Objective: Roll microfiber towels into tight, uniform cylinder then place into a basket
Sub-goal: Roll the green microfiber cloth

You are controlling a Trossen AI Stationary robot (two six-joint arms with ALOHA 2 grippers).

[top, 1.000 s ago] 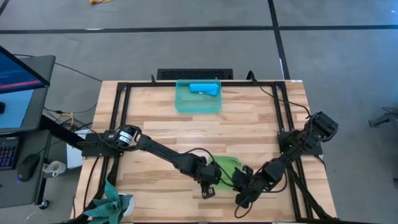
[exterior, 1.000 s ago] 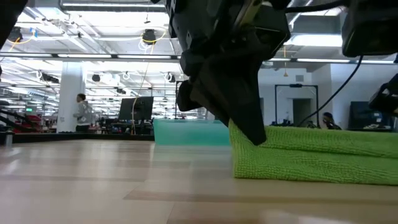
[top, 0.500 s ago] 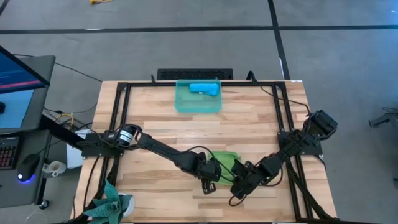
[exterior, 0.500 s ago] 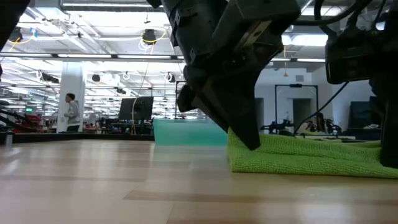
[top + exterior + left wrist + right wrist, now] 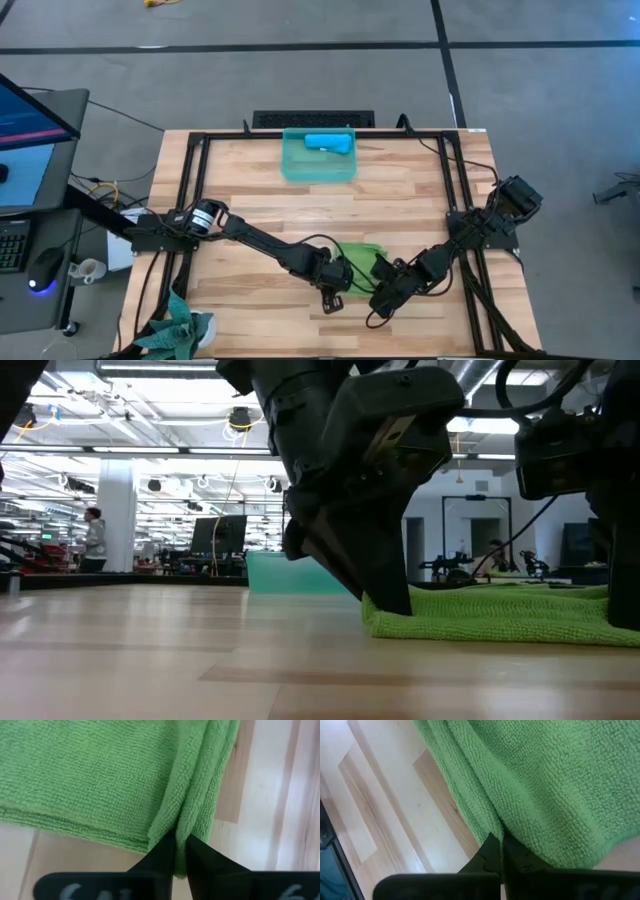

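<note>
Pinching the lime green towel [image 5: 362, 262] from two sides, your two arms met low in the centre of the high view, where the folded cloth lay flat on the wooden desk [image 5: 400, 190]. Your left end effector [image 5: 337, 293] gripped the towel's near edge toward the left of the cloth; its wrist view showed the dark fingers [image 5: 165, 851] drawn almost together on a fold of green pile [image 5: 115, 775], with bare planks on either side of it. Your right end effector [image 5: 381, 298] held the same near edge just beside it, toward the right; its wrist view likewise showed the fingers [image 5: 492, 851] closed tight on a ridge of the cloth [image 5: 555, 780]. In the low view the left end effector [image 5: 385, 595] came down from above onto the left end of the towel [image 5: 500, 618], which stretched away to the right of the frame as a low green slab.

The sky-blue towel [image 5: 328, 143], already rolled, rested inside the teal-green basket [image 5: 296, 168] at the upper centre of the high view, well apart from both arms. That basket [image 5: 290, 572] appeared as a pale teal band behind the left arm in the low view. A person [image 5: 94, 540] stood far off in the room at the left of that frame.
</note>
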